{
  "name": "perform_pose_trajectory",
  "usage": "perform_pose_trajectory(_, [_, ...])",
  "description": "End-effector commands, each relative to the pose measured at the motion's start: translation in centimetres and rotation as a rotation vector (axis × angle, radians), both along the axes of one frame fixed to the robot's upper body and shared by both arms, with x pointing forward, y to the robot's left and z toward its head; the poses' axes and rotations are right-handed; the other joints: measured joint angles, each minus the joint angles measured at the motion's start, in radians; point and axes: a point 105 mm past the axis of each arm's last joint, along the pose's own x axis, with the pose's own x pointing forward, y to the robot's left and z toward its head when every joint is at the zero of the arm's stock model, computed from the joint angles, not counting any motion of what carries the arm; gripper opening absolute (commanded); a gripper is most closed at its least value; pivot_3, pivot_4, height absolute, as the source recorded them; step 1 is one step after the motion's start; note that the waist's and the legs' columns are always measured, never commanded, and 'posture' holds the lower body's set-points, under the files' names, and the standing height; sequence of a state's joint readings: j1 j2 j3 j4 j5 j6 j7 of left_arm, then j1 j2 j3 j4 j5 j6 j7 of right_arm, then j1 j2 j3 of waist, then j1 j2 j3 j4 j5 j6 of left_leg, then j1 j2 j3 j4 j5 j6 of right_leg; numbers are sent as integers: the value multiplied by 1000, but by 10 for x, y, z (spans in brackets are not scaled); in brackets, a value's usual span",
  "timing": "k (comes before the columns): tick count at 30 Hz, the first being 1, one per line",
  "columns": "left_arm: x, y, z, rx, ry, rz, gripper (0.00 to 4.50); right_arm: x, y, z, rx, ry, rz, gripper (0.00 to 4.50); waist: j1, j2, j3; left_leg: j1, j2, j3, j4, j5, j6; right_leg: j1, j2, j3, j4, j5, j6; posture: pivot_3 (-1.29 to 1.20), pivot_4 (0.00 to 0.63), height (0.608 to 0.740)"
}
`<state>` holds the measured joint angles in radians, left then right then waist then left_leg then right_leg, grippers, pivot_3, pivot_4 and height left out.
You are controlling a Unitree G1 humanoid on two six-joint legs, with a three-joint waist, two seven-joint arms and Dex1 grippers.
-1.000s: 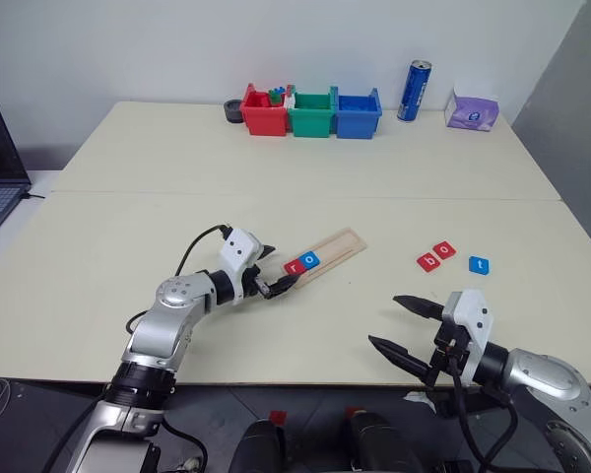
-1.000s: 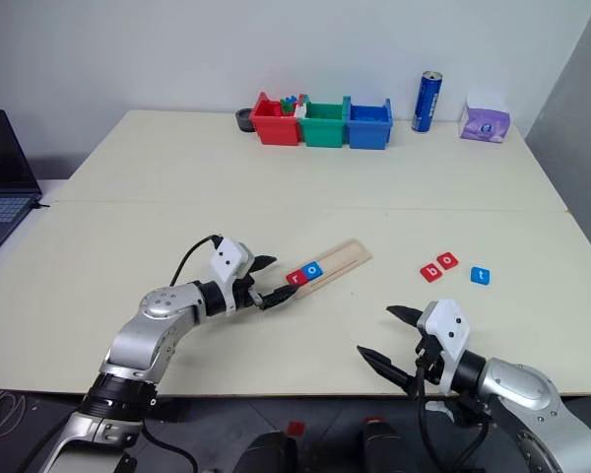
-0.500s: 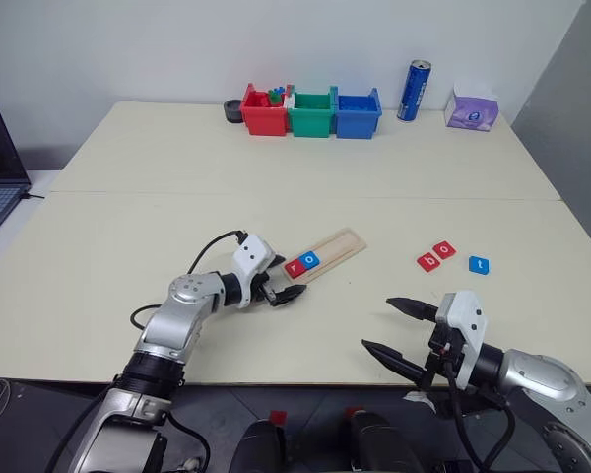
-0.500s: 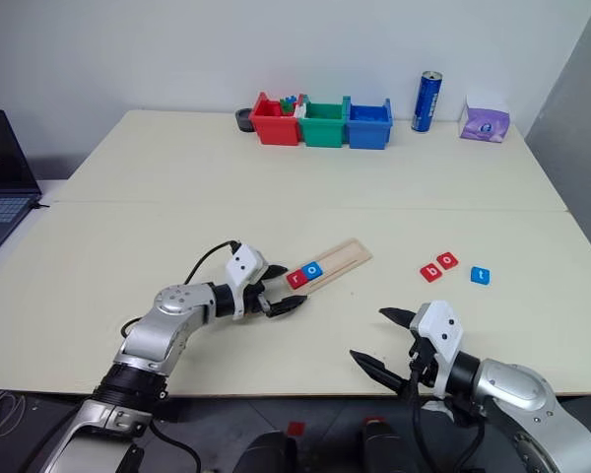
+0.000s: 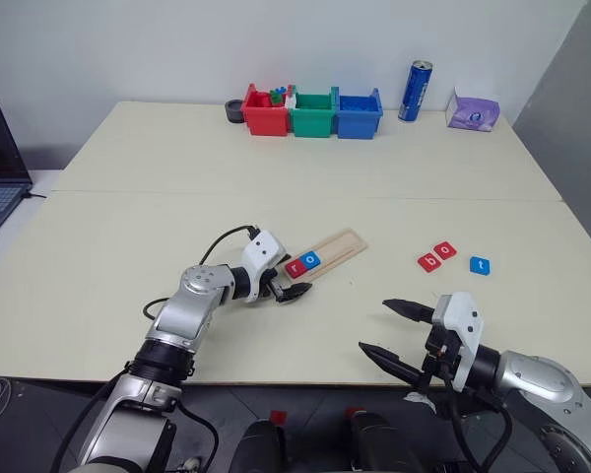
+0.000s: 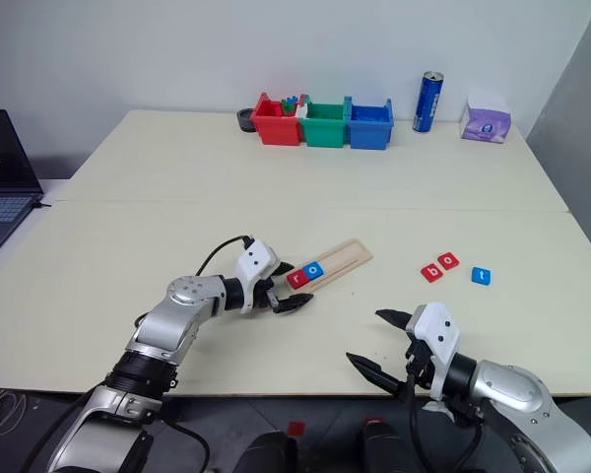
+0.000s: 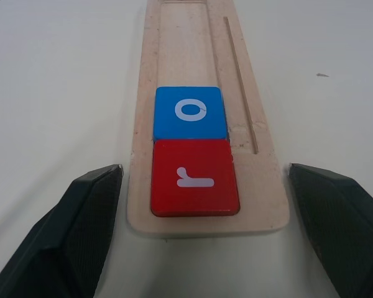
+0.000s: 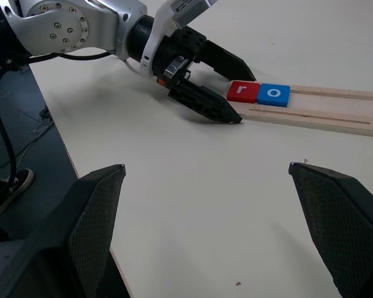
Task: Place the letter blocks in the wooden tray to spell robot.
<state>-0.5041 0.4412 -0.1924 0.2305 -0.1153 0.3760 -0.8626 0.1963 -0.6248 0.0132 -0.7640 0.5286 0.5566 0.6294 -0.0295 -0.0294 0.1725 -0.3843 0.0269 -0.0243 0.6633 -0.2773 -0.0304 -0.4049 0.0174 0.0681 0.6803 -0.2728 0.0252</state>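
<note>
Wooden tray (image 7: 205, 56) now has the left gripper (image 7: 205, 245) moved in, fingers spread wide astride its near end.

Bright, even, diffuse light from overhead, no hard glare on the matte cream table (image 5: 374, 158). Soft, short shadows only: a faint one under the left gripper (image 5: 288, 286), another beneath the right gripper (image 5: 402, 331) near the table's front edge. Mild sheen on the blue can (image 5: 414, 91) at the back. Head views sharp across the tabletop, little edge distortion. In the left wrist view, crisp on the red "r" block (image 7: 194, 177); black fingertips (image 7: 68, 233) soft and out of focus up close. Same softness on the near fingertips (image 8: 87, 223) in the right wrist view.
</note>
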Motion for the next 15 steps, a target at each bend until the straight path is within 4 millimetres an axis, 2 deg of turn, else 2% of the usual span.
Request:
perform_pose_trajectory(1, [0,-4,-2,24,17,-15,4500,-2,4,11,-3,-55,21,4477,0,0,0,0,0,0,0,0,0,0,0,0,0,0,0,0,150,740])
perform_pose_trajectory(5, [-2,-6,-1,42,12,-46,4500,-1,5,12,-6,-59,29,4477,0,0,0,0,0,0,0,0,0,0,0,0,0,0,0,0,150,740])
perform_pose_trajectory(10, [-3,-4,-2,64,22,-45,3398,-1,7,11,-7,-62,34,4500,0,0,0,0,0,0,0,0,0,0,0,0,0,0,0,0,150,740])
perform_pose_trajectory(15, [-6,-4,-1,64,43,-66,3395,-2,8,10,-6,-58,40,4500,0,0,0,0,0,0,0,0,0,0,0,0,0,0,0,0,150,740])
